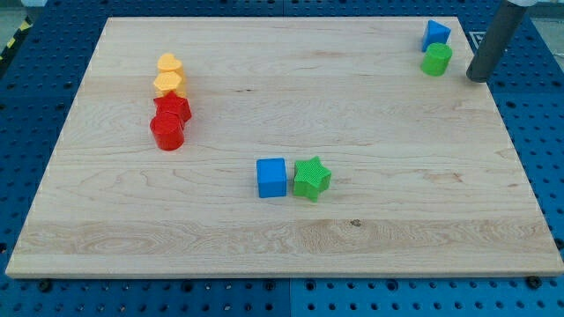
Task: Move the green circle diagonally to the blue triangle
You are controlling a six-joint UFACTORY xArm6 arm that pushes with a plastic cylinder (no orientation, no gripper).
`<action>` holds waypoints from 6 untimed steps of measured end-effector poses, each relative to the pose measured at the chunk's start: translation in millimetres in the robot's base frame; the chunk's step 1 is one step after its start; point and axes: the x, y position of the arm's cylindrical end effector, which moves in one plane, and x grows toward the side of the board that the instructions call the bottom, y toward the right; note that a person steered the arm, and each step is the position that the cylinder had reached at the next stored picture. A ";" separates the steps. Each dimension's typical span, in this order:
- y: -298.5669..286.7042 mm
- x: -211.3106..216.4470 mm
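The green circle [435, 59] stands near the board's top right corner. The blue triangle [435, 34] sits just above it, touching or nearly touching. My tip [478, 77] is at the end of the dark rod, at the board's right edge, a short way to the right of the green circle and slightly below it, apart from it.
A blue cube [271, 177] and a green star [311, 179] sit side by side at lower centre. At the left, a yellow block [168, 64], a yellow hexagon [168, 84], a red star [174, 108] and a red cylinder [166, 132] form a column. The wooden board [370, 114] lies on a blue pegboard.
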 end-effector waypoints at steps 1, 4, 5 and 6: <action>-9.5 -6.3; -56.9 -13.9; -56.9 -13.9; -56.5 13.9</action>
